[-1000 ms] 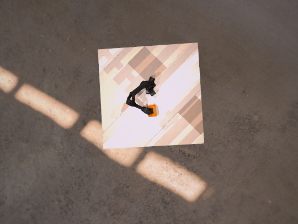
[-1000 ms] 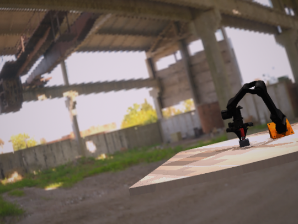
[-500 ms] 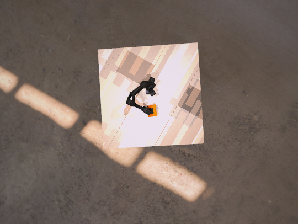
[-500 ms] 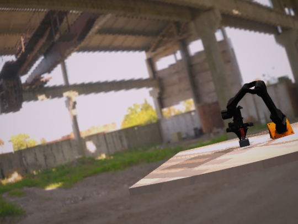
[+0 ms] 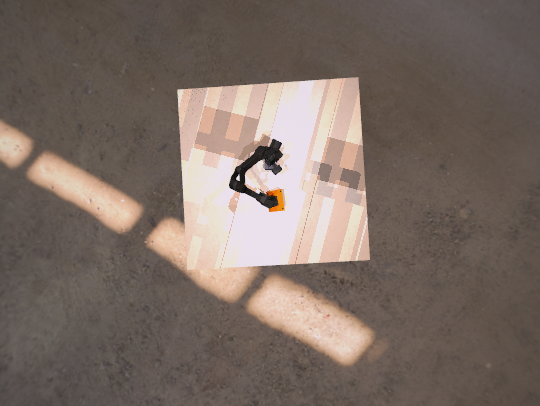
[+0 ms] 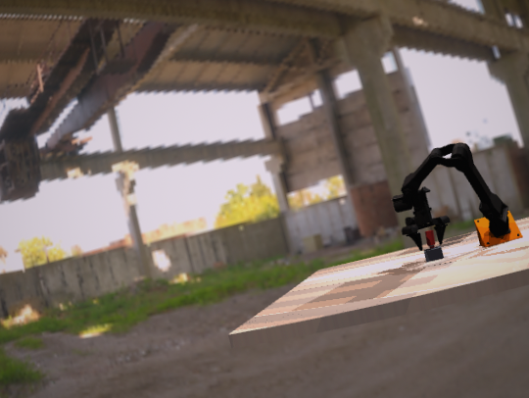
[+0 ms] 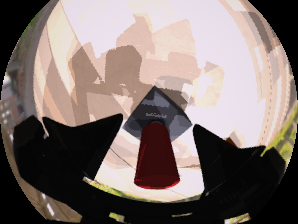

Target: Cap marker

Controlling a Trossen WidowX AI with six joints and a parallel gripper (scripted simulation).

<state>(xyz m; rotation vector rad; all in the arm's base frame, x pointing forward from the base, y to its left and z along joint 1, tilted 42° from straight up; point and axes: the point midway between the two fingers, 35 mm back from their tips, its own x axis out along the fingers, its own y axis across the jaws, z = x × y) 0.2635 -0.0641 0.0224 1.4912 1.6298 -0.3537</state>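
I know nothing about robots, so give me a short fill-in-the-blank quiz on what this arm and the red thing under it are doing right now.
1. The gripper has its fingers spread ____, holding nothing.
2. The cap between the fingers is ____ in colour.
3. The cap stands directly above the dark holder block, which rests on the ____.
4. The arm's base sits on a mount coloured ____.

Missing words: open; red; table; orange
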